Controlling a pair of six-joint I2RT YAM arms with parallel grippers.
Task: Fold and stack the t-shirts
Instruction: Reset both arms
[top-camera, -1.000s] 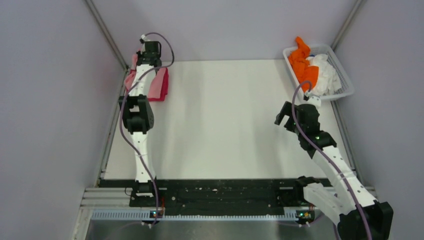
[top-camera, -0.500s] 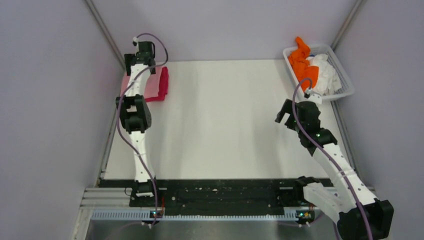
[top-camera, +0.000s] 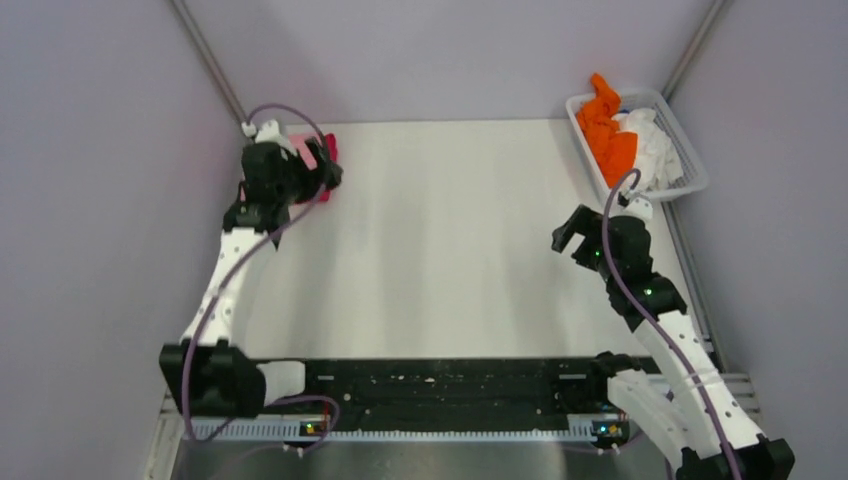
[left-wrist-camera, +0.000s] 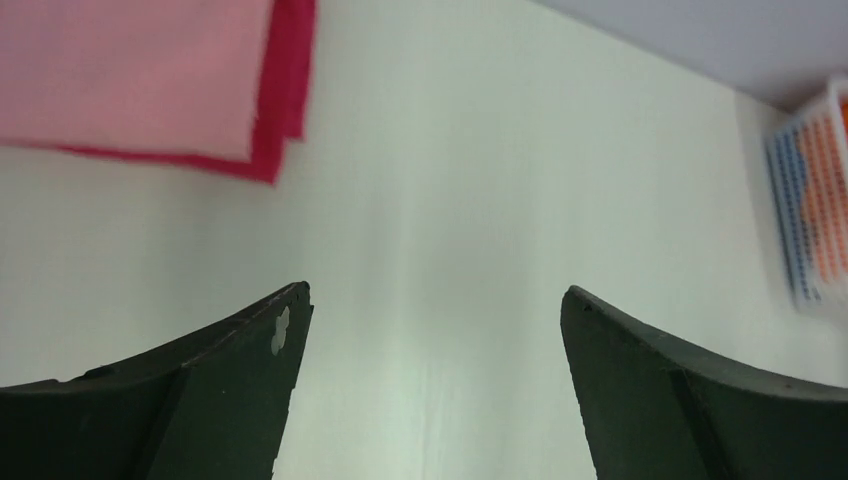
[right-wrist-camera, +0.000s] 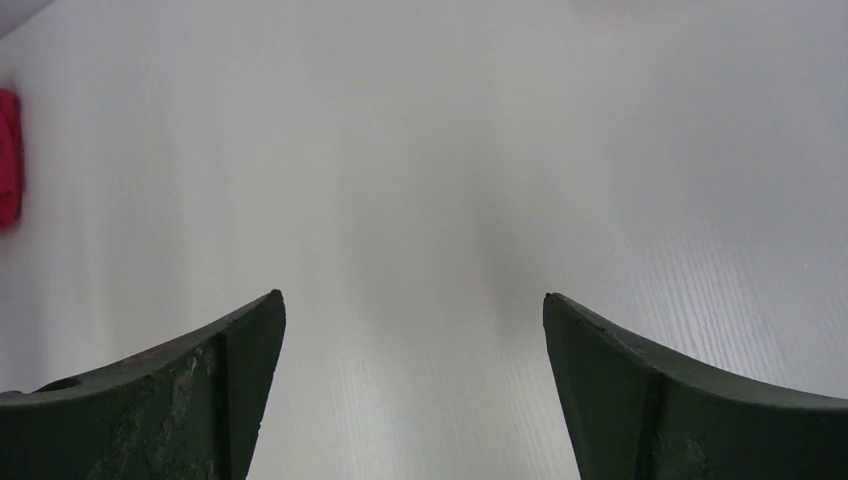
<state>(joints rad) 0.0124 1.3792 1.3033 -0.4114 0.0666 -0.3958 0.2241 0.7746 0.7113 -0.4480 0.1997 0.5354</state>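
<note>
Two folded t-shirts lie stacked at the table's far left: a light pink one (left-wrist-camera: 130, 70) on top of a magenta-red one (left-wrist-camera: 285, 90), partly hidden under my left arm in the top view (top-camera: 318, 150). My left gripper (left-wrist-camera: 435, 295) hangs open and empty just in front of the stack (top-camera: 330, 176), over bare table. An orange t-shirt (top-camera: 605, 125) and a white one (top-camera: 652, 150) lie crumpled in the basket. My right gripper (right-wrist-camera: 412, 297) is open and empty above the table at the right (top-camera: 566, 234), short of the basket.
The white slatted basket (top-camera: 692, 184) stands at the far right corner, also at the right edge of the left wrist view (left-wrist-camera: 812, 200). Grey walls close in the table on three sides. The magenta shirt's edge (right-wrist-camera: 8, 160) shows far left in the right wrist view.
My left gripper opened and let go of the stack, then drew back from the far-left corner toward the near side. The right arm barely shifted.
</note>
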